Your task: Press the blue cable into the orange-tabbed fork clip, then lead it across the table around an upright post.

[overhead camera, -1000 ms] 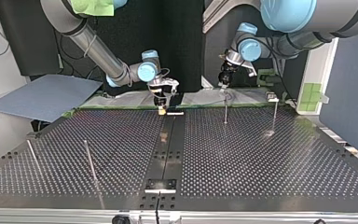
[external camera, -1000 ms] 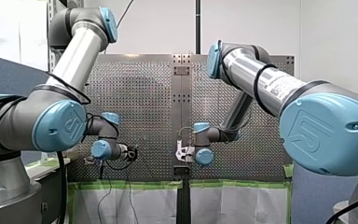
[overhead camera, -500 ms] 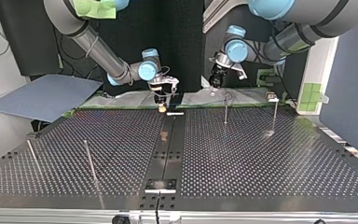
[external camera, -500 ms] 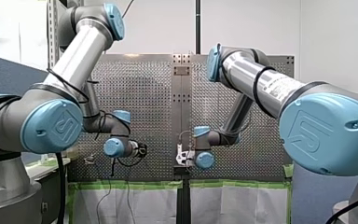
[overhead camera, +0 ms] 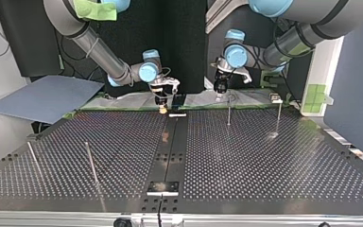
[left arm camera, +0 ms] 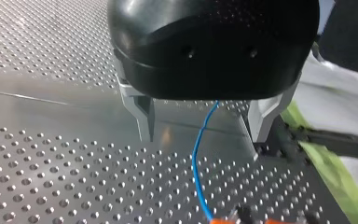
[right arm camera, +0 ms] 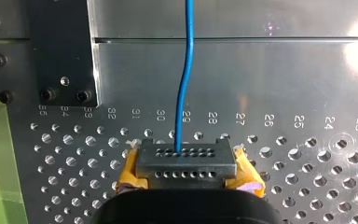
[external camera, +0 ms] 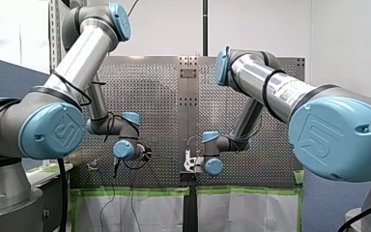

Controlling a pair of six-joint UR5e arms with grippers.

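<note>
While the robot's right gripper [right arm camera: 184,158], with its yellow pads, is sitting closed on the end of the thin blue cable [right arm camera: 186,70] low over the perforated metal surface [overhead camera: 264,170], the black left gripper [left arm camera: 201,138] is hanging above that cable with its metal fingers [left arm camera: 142,119] spread wide and gripping nothing. The cable is running between those fingers without touching either. It is reaching the right gripper's yellow pads just ahead of them, only partly in view. Whether the cable is already lying in the clip's slot cannot be told. Judging from this, the robot is working on the first step, seating the cable, and the routing is not yet begun. The next move is calling for the left gripper to centre itself over the cable, close on it near the clip and press straight down while the right gripper is holding the line taut. A slim upright metal post [overhead camera: 228,111] is standing near the left gripper in the top view, waiting for the later lead.
</note>
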